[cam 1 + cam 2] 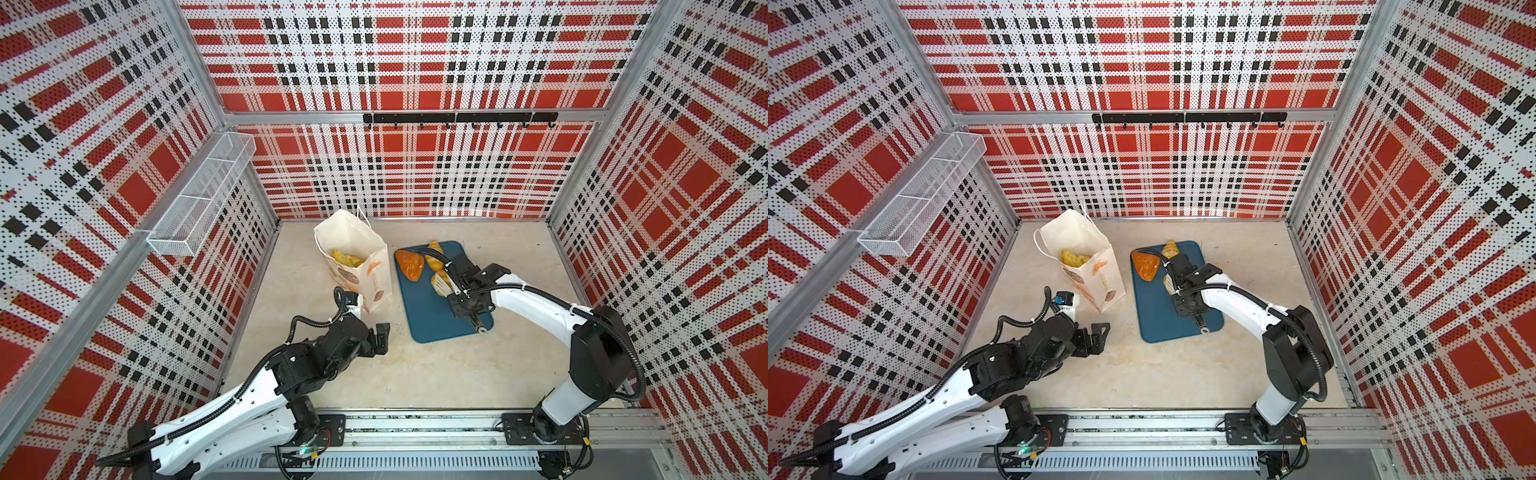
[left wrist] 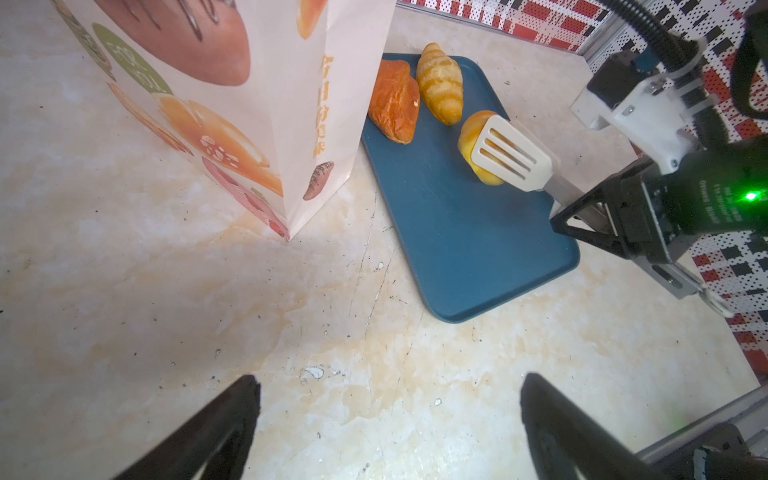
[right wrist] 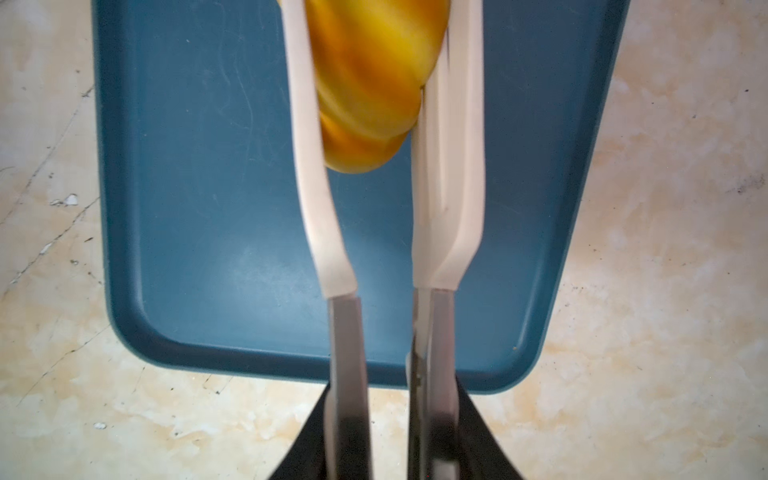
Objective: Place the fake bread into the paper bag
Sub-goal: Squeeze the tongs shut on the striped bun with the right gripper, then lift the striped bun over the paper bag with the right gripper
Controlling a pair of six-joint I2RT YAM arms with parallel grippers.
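The paper bag [image 1: 365, 245] [image 1: 1077, 239] [image 2: 249, 104] stands upright at the back left, with yellow fake bread [image 1: 347, 258] [image 1: 1073, 257] inside. On the blue tray [image 1: 432, 324] [image 3: 199, 208] lie an orange-brown piece [image 1: 409, 264] [image 2: 392, 99] and a striped croissant [image 1: 434, 253] [image 2: 440, 83]. My right gripper [image 1: 457, 297] [image 3: 388, 399] is shut on white tongs [image 2: 511, 153] [image 3: 449, 166]. The tongs' blades press both sides of a yellow bun [image 1: 438, 282] [image 2: 471, 141] [image 3: 370, 83] over the tray. My left gripper [image 1: 382, 332] [image 2: 390, 399] is open and empty, high over the table in front of the bag.
A white mesh basket [image 1: 203, 191] hangs on the left wall and a black hook rail [image 1: 457, 118] on the back wall. The beige table [image 1: 436, 374] is walled by plaid panels on three sides. The arms' base rail [image 1: 415, 428] runs along the front edge.
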